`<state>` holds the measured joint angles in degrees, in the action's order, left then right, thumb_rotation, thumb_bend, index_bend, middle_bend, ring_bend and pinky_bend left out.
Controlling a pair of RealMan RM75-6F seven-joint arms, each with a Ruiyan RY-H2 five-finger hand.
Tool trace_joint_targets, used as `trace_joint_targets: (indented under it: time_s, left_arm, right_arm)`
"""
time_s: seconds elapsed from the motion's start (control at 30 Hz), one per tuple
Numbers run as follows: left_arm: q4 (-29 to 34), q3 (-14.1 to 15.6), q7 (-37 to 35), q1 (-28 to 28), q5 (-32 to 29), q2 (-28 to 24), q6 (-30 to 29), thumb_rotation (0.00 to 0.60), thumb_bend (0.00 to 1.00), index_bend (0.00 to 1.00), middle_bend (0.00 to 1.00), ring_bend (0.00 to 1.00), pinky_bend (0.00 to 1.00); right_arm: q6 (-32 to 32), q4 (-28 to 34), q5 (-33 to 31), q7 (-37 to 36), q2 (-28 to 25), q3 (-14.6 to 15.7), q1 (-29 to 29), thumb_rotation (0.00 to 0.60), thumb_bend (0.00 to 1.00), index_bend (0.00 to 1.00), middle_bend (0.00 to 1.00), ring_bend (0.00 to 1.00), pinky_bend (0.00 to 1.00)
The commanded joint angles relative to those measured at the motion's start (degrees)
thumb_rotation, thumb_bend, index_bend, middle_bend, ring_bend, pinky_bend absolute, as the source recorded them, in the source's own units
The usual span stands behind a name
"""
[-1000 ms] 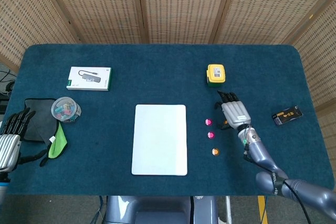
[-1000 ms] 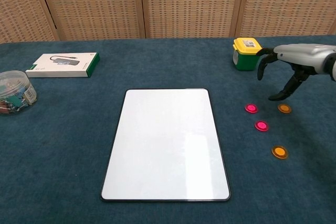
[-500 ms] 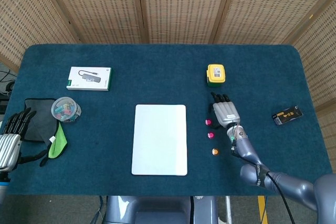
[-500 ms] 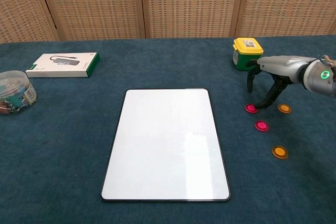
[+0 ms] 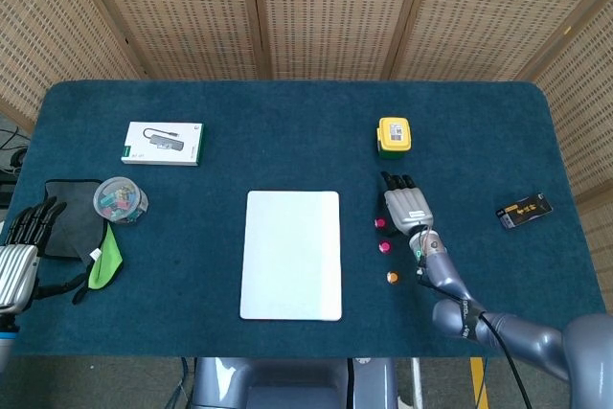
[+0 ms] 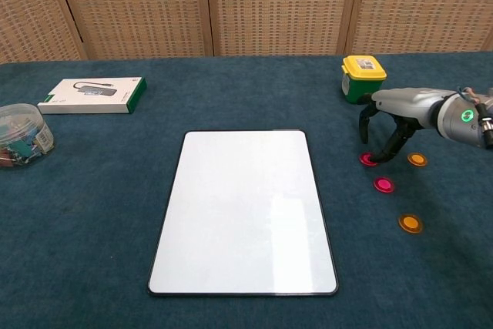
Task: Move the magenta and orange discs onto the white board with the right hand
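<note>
The chest view shows the right hand (image 6: 389, 117) from the side. Its fingers (image 6: 363, 124) curl down and spread apart over a magenta disc (image 6: 369, 159), and the thumb tip touches that disc. Nothing is lifted. The head view shows only the back of this hand (image 5: 406, 208), so the thumb is hidden there. Only the head view shows the left hand (image 5: 23, 246), open and empty at the left table edge.

A second magenta disc (image 6: 384, 185) lies just in front of the fingers. One orange disc (image 6: 417, 159) sits behind the thumb, another orange disc (image 6: 410, 223) nearer the camera. The white board (image 6: 245, 209) lies flat, well apart from the fingers, its long side running away from the robot.
</note>
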<state>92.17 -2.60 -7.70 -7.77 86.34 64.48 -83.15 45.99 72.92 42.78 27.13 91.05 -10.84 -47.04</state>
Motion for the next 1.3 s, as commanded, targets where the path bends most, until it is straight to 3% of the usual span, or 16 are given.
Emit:
trace_joint_targets:
  time_s: [0.03,0.87,1.1,1.3]
  left_arm:
    - [0.04,-0.01,-0.05,-0.02,-0.04,-0.05,0.07,0.6,0.0,0.0,0.0,0.0,0.0]
    - [0.13,-0.02,-0.15,-0.05,-0.17,-0.13,0.21,0.6,0.0,0.0,0.0,0.0,0.0]
    - [0.13,-0.04,-0.15,-0.06,-0.23,-0.13,0.25,0.6,0.0,0.0,0.0,0.0,0.0]
    - [0.18,-0.07,-0.06,-0.08,-0.34,-0.1,0.33,0.6,0.0,0.0,0.0,0.0,0.0]
  right_arm:
    - [0.15,-0.07,-0.23,0.14,0.19,0.29,-0.06,0.6,0.31,0.44,0.0,0.0,0.0]
    - [-1.23,-3.34,-1.8,-0.63,2.09,1.15,-0.82,0.6,0.31,0.44,0.0,0.0,0.0]
    - [-1.76,-3.53,-2.02,-0.97,2.15,1.23,-0.97,0.6,0.35,0.56,0.0,0.0,0.0]
    - [-1.64,-1.43,-0.72,-2.25,1.33,0.44,-1.25,0.6,0.36,0.57,0.0,0.0,0.0]
